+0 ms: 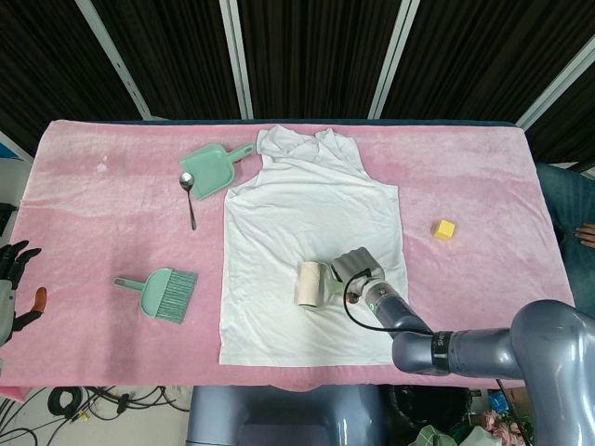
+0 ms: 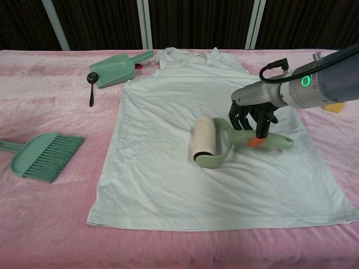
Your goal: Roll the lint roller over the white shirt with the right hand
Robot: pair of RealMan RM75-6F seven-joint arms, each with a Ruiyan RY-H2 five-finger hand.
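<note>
Fingers (image 2: pixel 247 116) of the right hand (image 2: pixel 253 115) curl down around the green handle of the lint roller (image 2: pixel 216 144), grasping it. Its pale drum lies on the white shirt (image 2: pixel 185 112), around the middle of the lower half, toward the near edge of the pink table (image 2: pixel 45 224). At the table's left edge the left hand (image 1: pixel 11 279) hangs with fingers apart, holding nothing. A green brush (image 2: pixel 42 155) lies near that edge.

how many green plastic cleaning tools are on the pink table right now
3: the dustpan beside the shirt's collar, the hand brush left of the shirt, and the lint roller on it, held by the right hand.
</note>
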